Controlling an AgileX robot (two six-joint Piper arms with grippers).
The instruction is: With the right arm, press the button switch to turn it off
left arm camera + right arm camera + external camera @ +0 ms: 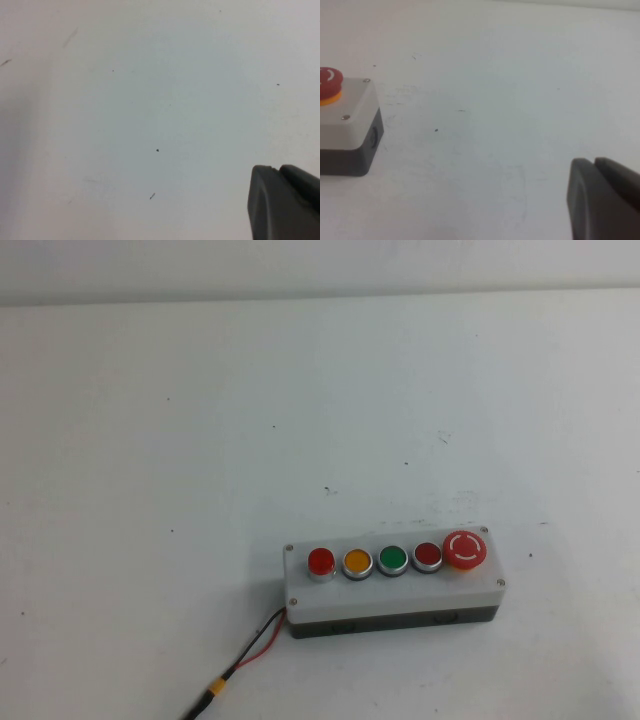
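A plain white table point(200, 440) fills the scene, lightly speckled and scuffed, evenly lit, meeting a pale wall point(300, 265).

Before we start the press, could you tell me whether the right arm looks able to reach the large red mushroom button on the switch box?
Probably yes: the mushroom button sits exposed atop the switch box, with bare table toward the right gripper.

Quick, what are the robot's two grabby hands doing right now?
Left gripper: over bare table, holding nothing seen; shut.
Right gripper: beside the button box, not touching; shut.
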